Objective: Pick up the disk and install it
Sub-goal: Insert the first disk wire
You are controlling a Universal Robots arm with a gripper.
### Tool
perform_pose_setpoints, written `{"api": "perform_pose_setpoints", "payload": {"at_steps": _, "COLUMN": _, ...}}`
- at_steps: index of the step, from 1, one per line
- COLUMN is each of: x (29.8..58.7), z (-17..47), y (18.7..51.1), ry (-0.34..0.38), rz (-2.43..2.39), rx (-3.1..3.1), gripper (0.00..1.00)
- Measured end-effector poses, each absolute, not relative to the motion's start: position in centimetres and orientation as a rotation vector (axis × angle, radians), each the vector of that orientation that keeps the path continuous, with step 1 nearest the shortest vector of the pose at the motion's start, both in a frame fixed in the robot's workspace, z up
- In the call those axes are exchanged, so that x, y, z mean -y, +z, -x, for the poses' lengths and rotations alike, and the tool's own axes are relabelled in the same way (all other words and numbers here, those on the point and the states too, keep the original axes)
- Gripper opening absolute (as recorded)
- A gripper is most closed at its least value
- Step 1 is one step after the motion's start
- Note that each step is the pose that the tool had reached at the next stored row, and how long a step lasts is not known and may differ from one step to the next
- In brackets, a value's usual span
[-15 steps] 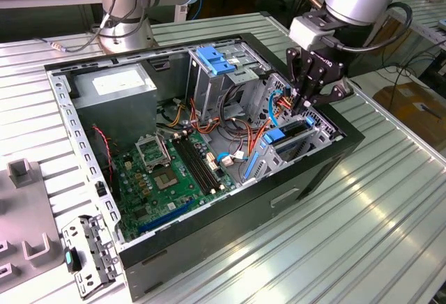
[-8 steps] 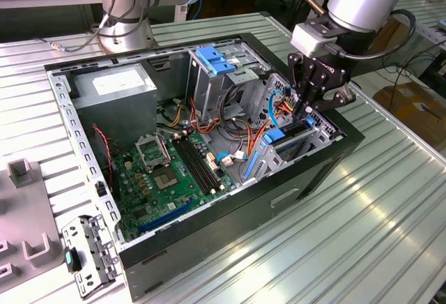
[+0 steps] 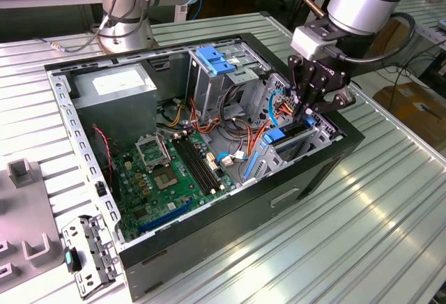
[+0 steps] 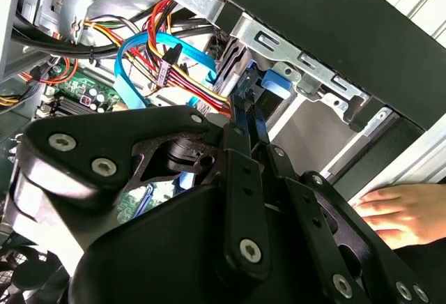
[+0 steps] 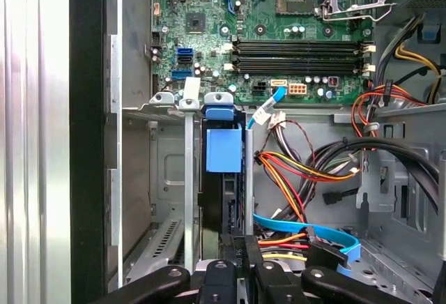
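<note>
Gripper [image 3: 307,111] fingers pinched together on the disk [image 5: 224,178], which sits upright in the drive bay at the computer case [image 3: 230,213] corner. Case lies open on a ribbed metal table [image 3: 362,234]; a person's hand [image 4: 401,210] rests beside it.

Hardly any legible txt anywhere; white sticker [image 3: 115,81] on grey power-supply box [image 3: 111,89] too small to read.

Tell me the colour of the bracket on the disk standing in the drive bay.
Blue, clearest in the first wrist view on the disk.
</note>
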State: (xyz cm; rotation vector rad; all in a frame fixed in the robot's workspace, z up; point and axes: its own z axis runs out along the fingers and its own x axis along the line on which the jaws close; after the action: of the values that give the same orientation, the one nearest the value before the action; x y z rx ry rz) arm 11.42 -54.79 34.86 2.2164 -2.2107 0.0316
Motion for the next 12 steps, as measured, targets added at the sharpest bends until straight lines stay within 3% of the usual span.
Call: {"api": "perform_pose_setpoints", "payload": {"at_steps": 12, "x": 54.9, "z": -11.33, "y": 34.63, "ry": 0.032, "rz": -2.213, "rx": 2.214, "gripper": 0.17}}
